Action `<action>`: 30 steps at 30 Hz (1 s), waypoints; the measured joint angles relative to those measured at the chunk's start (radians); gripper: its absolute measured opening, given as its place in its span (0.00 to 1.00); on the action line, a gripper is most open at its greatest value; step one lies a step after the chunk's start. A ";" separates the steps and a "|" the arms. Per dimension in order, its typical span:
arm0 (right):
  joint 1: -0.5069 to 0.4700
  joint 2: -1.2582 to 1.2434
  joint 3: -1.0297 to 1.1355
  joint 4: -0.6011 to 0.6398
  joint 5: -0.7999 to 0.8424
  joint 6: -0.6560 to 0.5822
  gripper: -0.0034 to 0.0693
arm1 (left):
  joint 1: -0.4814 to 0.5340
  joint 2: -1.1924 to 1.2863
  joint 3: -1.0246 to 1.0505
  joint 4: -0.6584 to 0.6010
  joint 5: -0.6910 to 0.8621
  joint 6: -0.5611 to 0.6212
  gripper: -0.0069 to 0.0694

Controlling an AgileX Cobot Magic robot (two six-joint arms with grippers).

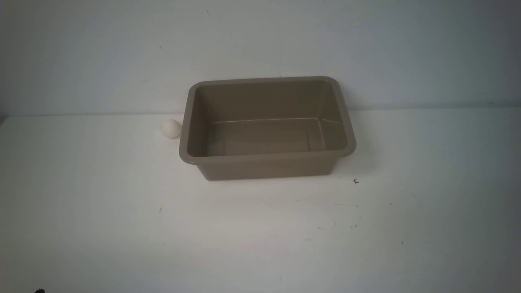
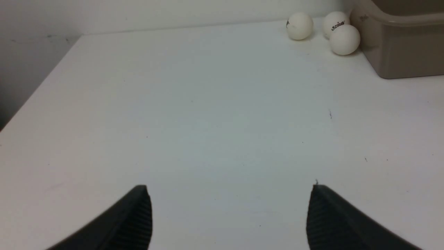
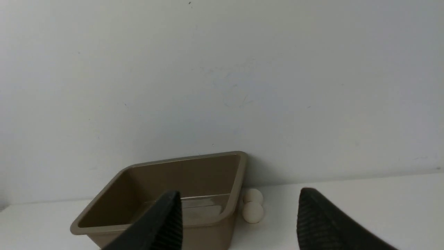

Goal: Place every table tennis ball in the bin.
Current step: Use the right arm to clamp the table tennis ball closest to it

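Three balls [image 2: 344,40] beside cut-off bin [image 2: 399,52], front view shows only one

- I'm seeing soft, even, dim light.
- The front view is looking hazy, darkening toward its corners.
- The bin [image 1: 266,169] is casting a faint shadow.

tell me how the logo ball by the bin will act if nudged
Round and smooth on the flat table, the logo ball will probably roll at a touch. With another ball and the bin close by, it may knock into them.
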 joint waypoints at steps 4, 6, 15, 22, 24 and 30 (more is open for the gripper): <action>0.000 0.000 0.000 0.016 0.001 -0.010 0.61 | 0.000 0.000 0.000 0.000 0.000 0.000 0.80; 0.000 0.000 0.000 0.021 0.002 -0.012 0.61 | 0.000 0.000 0.000 0.000 0.000 0.000 0.80; 0.000 0.186 -0.001 0.026 0.036 -0.173 0.61 | 0.000 0.000 0.000 0.000 0.000 0.000 0.80; 0.000 0.351 -0.057 0.097 0.097 -0.380 0.61 | 0.000 0.000 0.000 0.000 0.000 0.000 0.80; 0.000 0.388 -0.121 0.166 0.134 -0.458 0.61 | 0.000 0.000 0.000 0.000 0.000 0.000 0.80; 0.000 0.527 -0.289 0.218 0.312 -0.650 0.61 | 0.000 0.000 0.000 0.000 0.000 0.000 0.80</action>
